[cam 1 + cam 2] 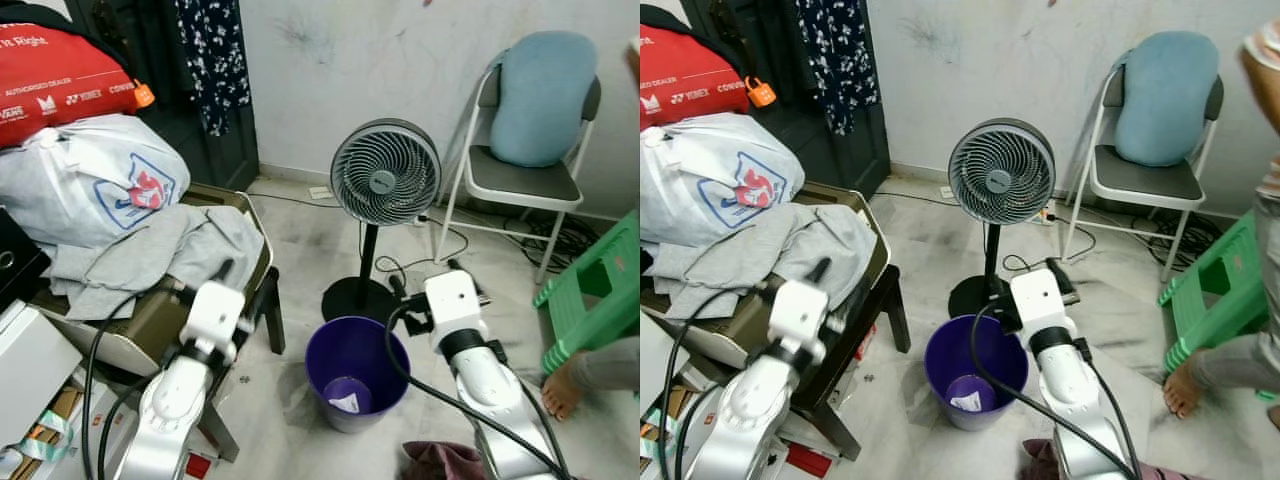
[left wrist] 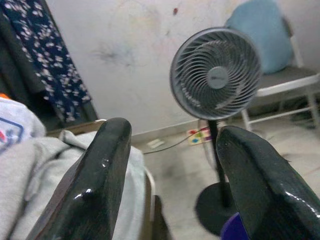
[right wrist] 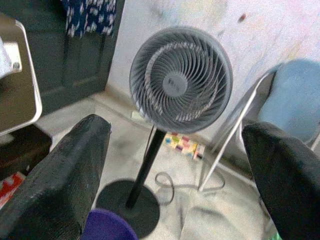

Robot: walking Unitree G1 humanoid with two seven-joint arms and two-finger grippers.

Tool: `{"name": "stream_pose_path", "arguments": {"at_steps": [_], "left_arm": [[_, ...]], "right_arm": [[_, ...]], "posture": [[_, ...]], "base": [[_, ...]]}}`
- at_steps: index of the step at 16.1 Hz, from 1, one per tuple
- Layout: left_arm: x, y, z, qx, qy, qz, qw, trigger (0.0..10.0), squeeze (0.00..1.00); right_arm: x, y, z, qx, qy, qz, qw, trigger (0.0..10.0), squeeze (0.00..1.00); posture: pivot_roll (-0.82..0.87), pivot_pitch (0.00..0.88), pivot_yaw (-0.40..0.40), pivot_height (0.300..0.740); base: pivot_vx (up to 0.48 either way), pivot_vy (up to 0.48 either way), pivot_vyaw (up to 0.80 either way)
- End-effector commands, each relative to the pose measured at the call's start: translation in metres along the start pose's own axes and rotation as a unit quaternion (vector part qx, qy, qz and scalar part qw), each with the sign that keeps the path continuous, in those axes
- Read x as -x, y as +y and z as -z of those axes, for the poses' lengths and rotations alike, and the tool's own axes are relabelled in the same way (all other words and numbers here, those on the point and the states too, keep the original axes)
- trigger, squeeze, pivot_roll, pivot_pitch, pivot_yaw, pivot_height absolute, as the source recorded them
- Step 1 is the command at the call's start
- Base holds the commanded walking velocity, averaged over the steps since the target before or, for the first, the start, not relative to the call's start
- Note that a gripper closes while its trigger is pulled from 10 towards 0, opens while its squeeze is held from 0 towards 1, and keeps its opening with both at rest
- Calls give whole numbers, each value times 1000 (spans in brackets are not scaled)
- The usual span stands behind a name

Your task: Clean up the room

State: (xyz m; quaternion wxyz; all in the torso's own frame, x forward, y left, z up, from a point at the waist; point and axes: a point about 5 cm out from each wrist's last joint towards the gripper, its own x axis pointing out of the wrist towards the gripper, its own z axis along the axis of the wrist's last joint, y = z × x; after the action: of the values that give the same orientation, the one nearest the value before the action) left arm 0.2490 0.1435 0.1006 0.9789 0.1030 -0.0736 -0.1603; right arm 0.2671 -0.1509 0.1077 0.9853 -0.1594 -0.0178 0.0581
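A purple bin stands on the floor between my two arms, with a scrap of white and purple litter at its bottom. Grey clothes lie heaped on a low table to my left. A maroon cloth lies on the floor by my right arm. My left gripper is raised beside the grey clothes, open, with nothing between its fingers. My right gripper hangs above the bin's right rim, open wide and empty, pointing at the fan.
A grey pedestal fan stands just behind the bin, with cables on the floor. A folding chair holds a blue cushion. A green stool and a person's foot are at the right. A white bag and a red bag top the pile at the left.
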Motion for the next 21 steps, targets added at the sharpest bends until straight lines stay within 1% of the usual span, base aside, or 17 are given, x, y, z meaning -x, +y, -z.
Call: {"name": "stream_pose_path", "arguments": {"at_steps": [1, 2, 3, 5, 6, 7, 8, 9, 10, 12, 13, 14, 15, 16, 17, 19, 21], "left_arm": [[5, 4, -9, 4, -19, -19, 1000, 10000, 0], [8, 5, -10, 9, -20, -27, 999, 10000, 0], [21, 6, -12, 44, -18, -47, 998, 10000, 0], [39, 12, -11, 51, -8, -74, 996, 10000, 0], [48, 13, -11, 51, -11, -71, 996, 10000, 0], [54, 12, -9, 42, 2, -57, 997, 10000, 0], [52, 13, -9, 34, 5, -47, 998, 10000, 0], [47, 13, -11, 33, -1, -46, 998, 10000, 0], [41, 9, -13, 32, -4, -37, 999, 10000, 0], [36, 9, -14, 32, -5, -43, 999, 10000, 0], [33, 9, -15, 24, -4, -50, 998, 10000, 0], [32, 6, -14, 21, -1, -45, 999, 10000, 0], [31, 3, -14, 25, -1, -40, 999, 10000, 0], [30, 1, -14, 39, 0, -33, 999, 10000, 0], [27, 1, -14, 35, 3, -32, 999, 10000, 0], [21, 1, -16, 16, 1, -38, 999, 10000, 0], [21, 2, -17, 21, -2, -34, 999, 10000, 0]], "right_arm": [[8, -11, -2, -1, -12, 37, 999, 10000, 0], [12, -14, -1, -10, -4, 51, 999, 10000, 0], [25, -27, 3, -7, 6, 89, 996, 10000, 0], [46, -37, 13, -22, 40, 123, 991, 10000, 0], [58, -38, 19, -29, 56, 118, 991, 10000, 0], [69, -38, 26, -26, 67, 96, 993, 10000, 0], [72, -40, 28, -17, 72, 81, 994, 10000, 0], [66, -40, 27, -14, 66, 75, 995, 10000, 0], [54, -37, 19, -17, 50, 67, 996, 10000, 0], [40, -31, 8, -19, 28, 60, 998, 10000, 0], [35, -27, 4, -25, 20, 60, 998, 10000, 0], [33, -22, 3, -14, 16, 53, 998, 10000, 0], [31, -20, 3, -15, 13, 50, 999, 10000, 0], [28, -19, 4, -16, 17, 55, 998, 10000, 0], [24, -15, 6, -15, 20, 53, 998, 10000, 0], [18, -13, 5, -17, 17, 53, 998, 10000, 0], [17, -11, 5, -19, 17, 51, 998, 10000, 0]], "posture": [[-41, 1, 12, 740], [-45, 4, 11, 740], [-54, 12, 9, 740], [-66, 25, 8, 740], [-67, 36, 4, 740], [-70, 43, -5, 740], [-78, 45, -11, 740], [-79, 40, -14, 740], [-87, 32, -14, 740], [-94, 35, -13, 740], [-94, 42, -12, 740], [-95, 42, -2, 740], [-93, 43, 0, 740], [-87, 46, 1, 740], [-82, 40, 6, 740], [-76, 36, 10, 740], [-78, 38, 12, 740]], "base": [[0, 0, 0], [0, 0, 0], [0, 0, 0], [0, 0, 0], [0, 0, 0], [0, 0, 0], [0, 0, 0], [0, 0, 0], [0, 0, 0], [0, 0, 0], [0, 0, 0], [0, 0, 0], [0, 0, 706], [0, 0, 800], [0, 0, 800], [0, 0, 800], [0, 0, 800]]}}
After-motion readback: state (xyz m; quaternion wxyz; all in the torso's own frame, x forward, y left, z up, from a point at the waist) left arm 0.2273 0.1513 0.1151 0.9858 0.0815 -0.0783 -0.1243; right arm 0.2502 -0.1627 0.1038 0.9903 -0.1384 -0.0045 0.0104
